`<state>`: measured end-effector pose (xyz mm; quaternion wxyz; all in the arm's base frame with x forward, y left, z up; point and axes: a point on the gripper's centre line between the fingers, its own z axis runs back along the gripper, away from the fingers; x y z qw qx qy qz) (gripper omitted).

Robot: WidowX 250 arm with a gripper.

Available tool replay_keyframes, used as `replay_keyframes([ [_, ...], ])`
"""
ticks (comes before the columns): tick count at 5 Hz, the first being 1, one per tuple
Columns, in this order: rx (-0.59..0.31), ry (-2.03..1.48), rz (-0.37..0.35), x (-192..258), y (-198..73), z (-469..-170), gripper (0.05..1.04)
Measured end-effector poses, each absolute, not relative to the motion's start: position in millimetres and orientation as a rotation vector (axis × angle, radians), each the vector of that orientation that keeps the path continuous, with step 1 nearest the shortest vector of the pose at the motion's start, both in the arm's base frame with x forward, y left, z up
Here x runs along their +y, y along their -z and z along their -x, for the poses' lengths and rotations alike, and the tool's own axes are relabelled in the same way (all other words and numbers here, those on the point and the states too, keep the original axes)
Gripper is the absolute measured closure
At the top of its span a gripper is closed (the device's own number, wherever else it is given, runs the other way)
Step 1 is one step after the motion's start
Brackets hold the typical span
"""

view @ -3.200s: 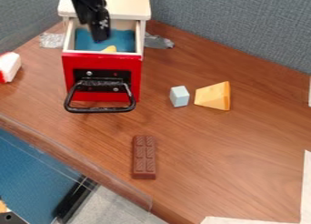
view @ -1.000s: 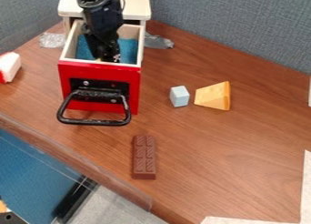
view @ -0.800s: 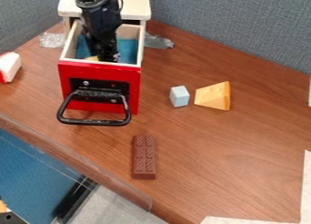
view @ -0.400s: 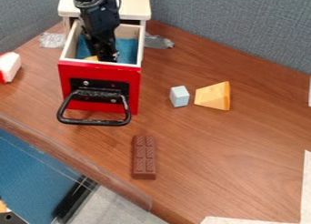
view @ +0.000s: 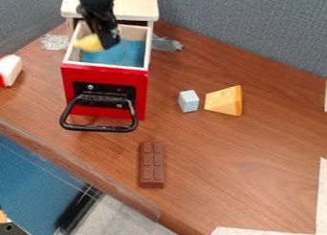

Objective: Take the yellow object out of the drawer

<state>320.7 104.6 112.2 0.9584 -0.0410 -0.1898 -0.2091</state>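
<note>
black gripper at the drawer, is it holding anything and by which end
The gripper appears to hold the yellow object by its right end in the camera view, over the open drawer.

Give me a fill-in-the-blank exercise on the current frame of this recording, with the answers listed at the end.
The open drawer has a front coloured ____.
The handle on that front is coloured ____.
The object at the gripper is coloured ____.
In the camera view, the cheese-like wedge lies to the ____ of the pale cube.

Missing words: red; black; yellow; right.
</note>
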Motion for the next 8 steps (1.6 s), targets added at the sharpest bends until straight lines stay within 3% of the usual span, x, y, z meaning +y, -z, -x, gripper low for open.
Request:
replay_keyframes([
  [1, -0.435, 0.419, 0.097, 111, -137, -306, 0.711],
  [3, -0.442, 0.331, 0.062, 149, -144, -266, 0.711],
  [5, -0.357, 0.193, -0.021, 183, -108, -233, 0.711],
  [8, -0.221, 0.072, -0.071, 203, -30, -224, 0.711],
])
